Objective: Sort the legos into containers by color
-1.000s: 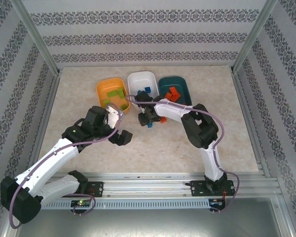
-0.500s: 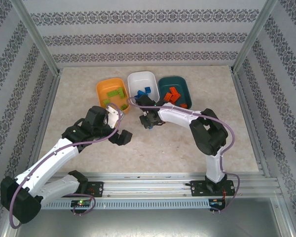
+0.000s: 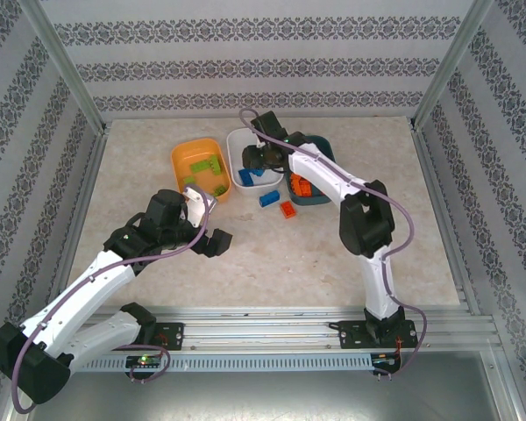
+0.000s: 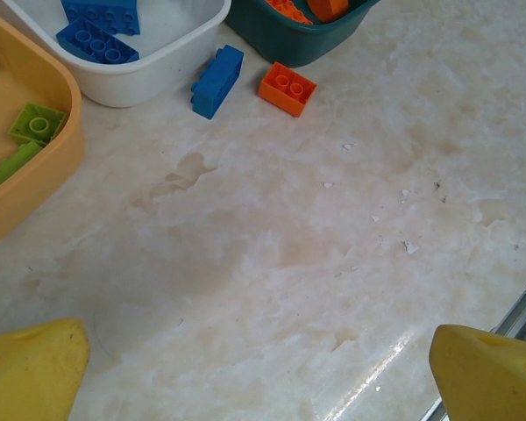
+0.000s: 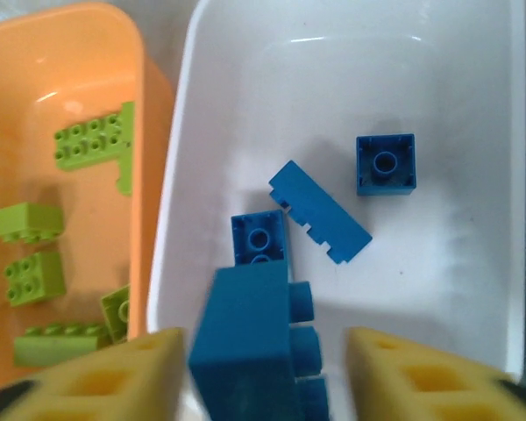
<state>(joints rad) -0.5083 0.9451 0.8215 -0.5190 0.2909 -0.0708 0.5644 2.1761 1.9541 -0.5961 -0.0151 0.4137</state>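
The right hand (image 5: 267,368) hangs over the white tub (image 5: 473,105) with a held blue brick (image 5: 245,342) between its fingers; whether it is clamped or freed I cannot tell. The left hand (image 4: 259,368) is spread wide and empty above the worktop (image 4: 333,263). These bricks look light, stiff and slick, so they are best pinched across their flat sides. Beside the three tubs lie two strays, one loose blue brick (image 4: 217,81) and one loose orange brick (image 4: 287,88).

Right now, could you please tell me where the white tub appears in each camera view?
Top external: white tub, upper centre.
Left wrist: top left corner.
Right wrist: centre and right, beneath a blue brick.
Shared landmark: the orange tub, bordering its left side in all three.
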